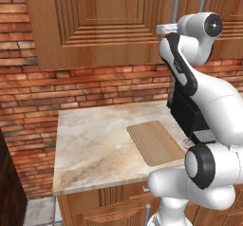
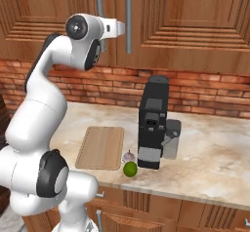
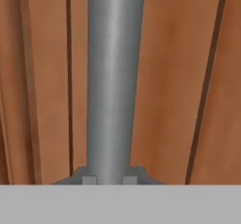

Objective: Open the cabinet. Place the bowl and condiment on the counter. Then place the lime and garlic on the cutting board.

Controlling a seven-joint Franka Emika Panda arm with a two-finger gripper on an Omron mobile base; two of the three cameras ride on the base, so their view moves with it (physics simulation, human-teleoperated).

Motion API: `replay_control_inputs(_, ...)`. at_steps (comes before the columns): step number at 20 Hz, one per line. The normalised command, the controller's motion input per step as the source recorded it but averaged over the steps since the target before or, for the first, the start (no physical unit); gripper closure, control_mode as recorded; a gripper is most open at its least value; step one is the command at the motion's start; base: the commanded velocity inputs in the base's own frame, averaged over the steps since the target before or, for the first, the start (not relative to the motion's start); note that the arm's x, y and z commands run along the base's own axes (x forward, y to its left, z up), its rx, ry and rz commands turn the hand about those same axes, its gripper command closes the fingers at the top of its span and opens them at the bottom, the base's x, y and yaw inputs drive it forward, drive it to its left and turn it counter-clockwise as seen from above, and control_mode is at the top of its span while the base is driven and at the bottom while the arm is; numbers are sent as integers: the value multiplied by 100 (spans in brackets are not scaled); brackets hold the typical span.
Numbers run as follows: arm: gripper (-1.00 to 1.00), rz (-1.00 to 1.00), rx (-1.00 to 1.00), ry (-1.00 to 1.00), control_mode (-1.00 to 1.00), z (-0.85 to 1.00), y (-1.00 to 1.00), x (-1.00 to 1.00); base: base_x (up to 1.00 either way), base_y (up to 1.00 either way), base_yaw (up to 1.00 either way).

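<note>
Gripping cabinet [image 2: 185,16] handle [image 3: 112,77], claw [image 3: 109,178] clamped narrow; coffee machine [image 2: 152,124] just right of lime [image 2: 130,168], garlic [image 2: 128,156].

White arm [image 2: 34,114] — dark joints.

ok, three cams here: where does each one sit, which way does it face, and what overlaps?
Left base view: behind the arm's left, looking forward and down at the counter, cutting board and cabinet; arm at right.
Right base view: behind the arm's right, facing the coffee machine, lime and garlic; arm at left.
Hand view: on the hand, close on a cabinet handle, gripper closed around it.
Both base views share the board, counter, cabinet and brick wall.
</note>
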Motion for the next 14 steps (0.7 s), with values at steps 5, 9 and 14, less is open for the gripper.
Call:
replay_control_inputs(5,100,0,0,2,-100,0,0,7,0,0,0)
replay_control_inputs(9,100,0,0,2,-100,0,0,10,0,0,0)
replay_control_inputs(14,100,0,0,5,-100,0,0,21,0,0,0)
